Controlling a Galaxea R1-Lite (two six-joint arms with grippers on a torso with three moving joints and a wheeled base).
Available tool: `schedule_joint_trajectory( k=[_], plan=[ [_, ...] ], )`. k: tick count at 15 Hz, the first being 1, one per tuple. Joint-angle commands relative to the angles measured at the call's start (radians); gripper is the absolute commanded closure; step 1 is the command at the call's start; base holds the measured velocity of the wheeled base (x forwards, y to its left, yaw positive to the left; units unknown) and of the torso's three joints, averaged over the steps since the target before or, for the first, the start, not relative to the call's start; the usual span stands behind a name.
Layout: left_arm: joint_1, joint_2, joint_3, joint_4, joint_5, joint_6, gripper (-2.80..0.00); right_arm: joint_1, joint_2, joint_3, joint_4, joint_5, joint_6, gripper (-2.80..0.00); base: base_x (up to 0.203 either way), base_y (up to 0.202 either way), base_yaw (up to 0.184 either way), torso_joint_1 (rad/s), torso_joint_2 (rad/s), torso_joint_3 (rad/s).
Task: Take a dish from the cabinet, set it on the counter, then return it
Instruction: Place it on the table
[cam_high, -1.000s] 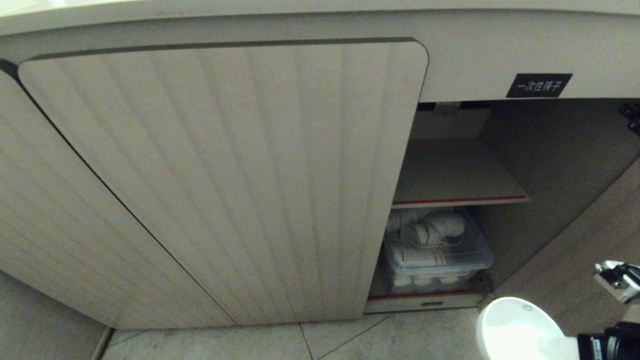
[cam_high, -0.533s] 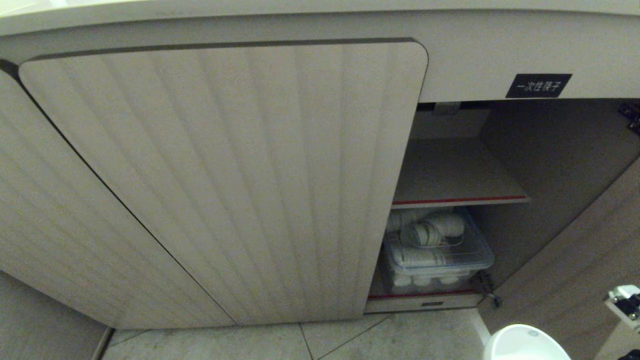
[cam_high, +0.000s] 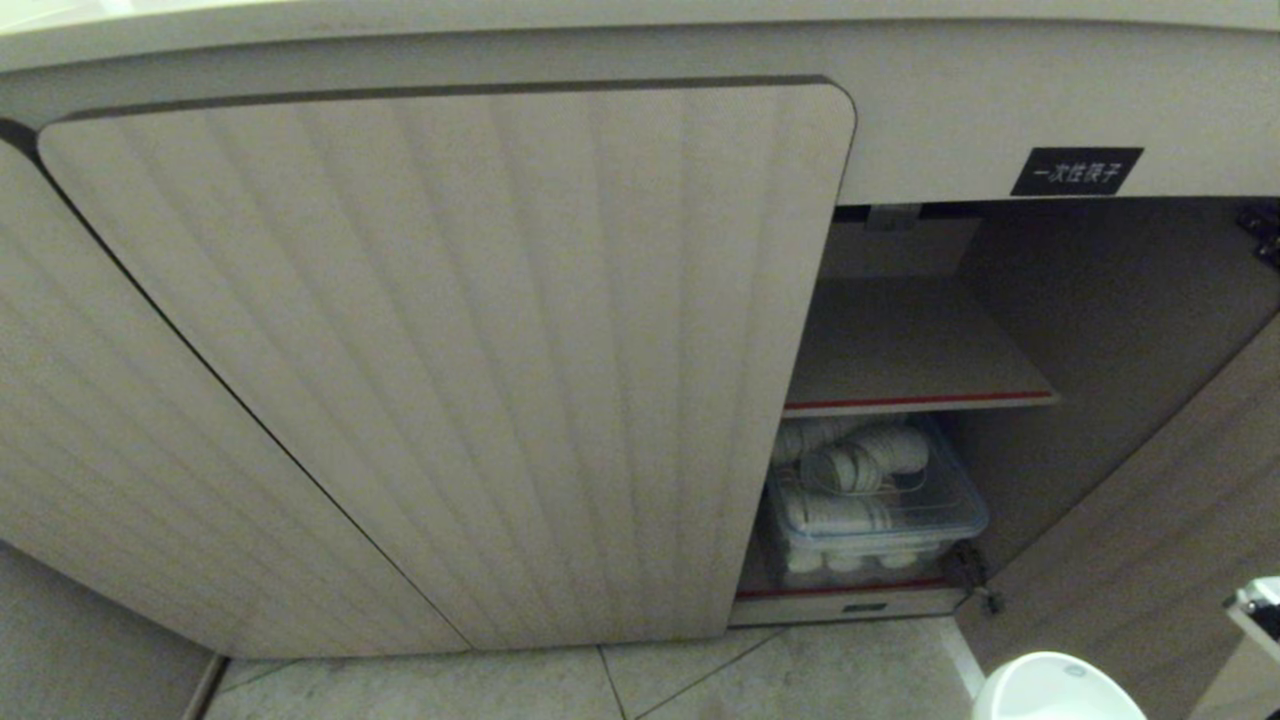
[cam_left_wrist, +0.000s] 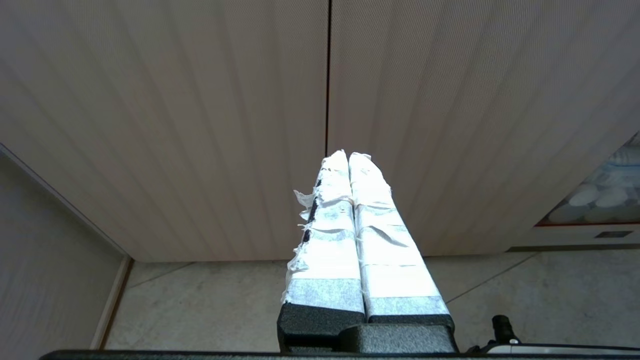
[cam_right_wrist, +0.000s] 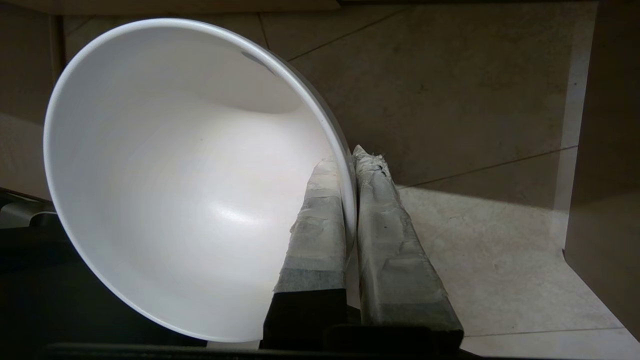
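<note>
Right gripper: pinching rim of dish, held low beside open cabinet, above the floor. Left gripper: pressed together, parked facing the doors. Step: carrying out. Next: lift to counter, keeping dish level.

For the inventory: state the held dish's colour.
Plain white dish, best seen in the right wrist view.

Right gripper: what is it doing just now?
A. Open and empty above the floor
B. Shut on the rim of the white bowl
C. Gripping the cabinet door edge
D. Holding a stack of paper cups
B: in the right wrist view the right gripper has one finger inside and one outside the bowl, clamped on its rim.
</note>
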Motion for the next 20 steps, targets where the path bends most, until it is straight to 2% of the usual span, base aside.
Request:
schedule_joint_trajectory(
  k=[1, 11, 20],
  plan=[
    [0.000, 0.000, 0.001, -0.001, 0.002, -0.001, 0.00, 0.000, -0.004, -0.002, -0.001, 0.003, 0.003, 0.00, 0.000, 0.000, 0.000, 0.000, 0.00, 0.000],
    [0.000, 0.000, 0.001, -0.001, 0.000, -0.001, 0.00, 0.000, -0.024, 0.019, 0.001, 0.003, 0.001, 0.00, 0.000, 0.000, 0.000, 0.000, 0.00, 0.000],
    [0.000, 0.000, 0.000, -0.001, 0.002, -0.001, 0.00, -0.009, -0.026, 0.019, 0.002, 0.068, -0.049, 0.00, 0.000, 0.000, 0.000, 0.000, 0.00, 0.000]
  ],
)
